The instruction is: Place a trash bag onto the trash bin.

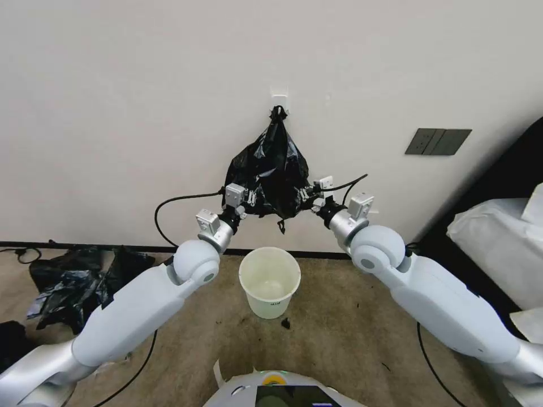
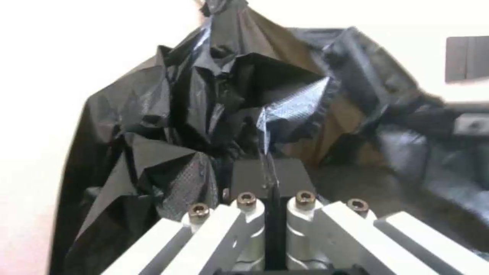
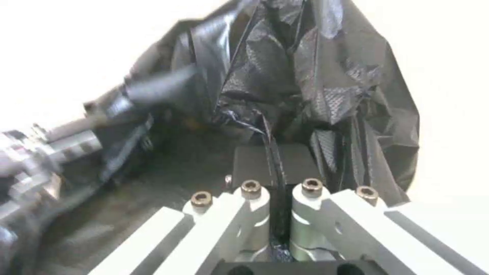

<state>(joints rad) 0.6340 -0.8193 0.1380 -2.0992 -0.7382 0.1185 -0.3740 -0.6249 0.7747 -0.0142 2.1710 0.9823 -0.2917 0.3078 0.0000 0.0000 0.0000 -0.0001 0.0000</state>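
Note:
A glossy black trash bag [image 1: 270,169] hangs by its knotted top from a white wall hook [image 1: 279,100], spread wide at its lower edge. My left gripper [image 1: 252,199] is shut on the film at the lower left corner, and my right gripper [image 1: 304,196] is shut on it at the lower right. In the left wrist view the crumpled bag [image 2: 204,107] runs down between the closed pads of the left gripper [image 2: 268,172]. The right wrist view has the bag [image 3: 316,76] pinched the same way in the right gripper [image 3: 272,160]. The cream trash bin [image 1: 270,281] stands open on the carpet directly below.
A black-and-bluish plastic heap [image 1: 79,277] lies on the floor at the left by the wall. A white covered object [image 1: 498,243] stands at the right. A grey switch plate [image 1: 437,141] is on the wall. A small dark scrap [image 1: 285,323] lies by the bin's base.

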